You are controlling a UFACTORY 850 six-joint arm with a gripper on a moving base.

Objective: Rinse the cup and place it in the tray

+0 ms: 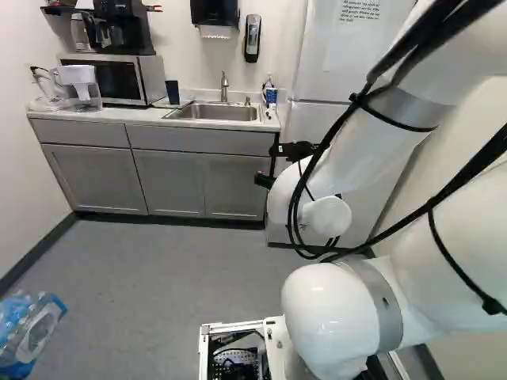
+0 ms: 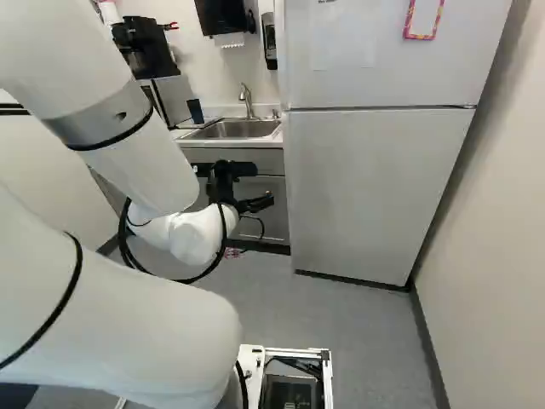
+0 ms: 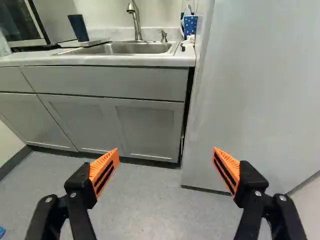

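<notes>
My gripper (image 3: 166,150) is spread wide, nothing in it, well short of the sink (image 3: 135,48). The dark cup (image 3: 78,27) stands beside the sink, maybe on the tray (image 3: 95,42); a skewed approach could tip it or clip the fridge (image 3: 260,100). Pale counter (image 3: 110,60) around the sink, grey floor (image 3: 150,205) below.

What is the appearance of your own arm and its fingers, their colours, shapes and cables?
My arm is white, with thick rounded sections and grey bands around it. Black cables run along the outside, fixed by black ties. The two fingers are black with round metal screws; their pads are orange, ridged and wedge-shaped, with black stripes.
</notes>
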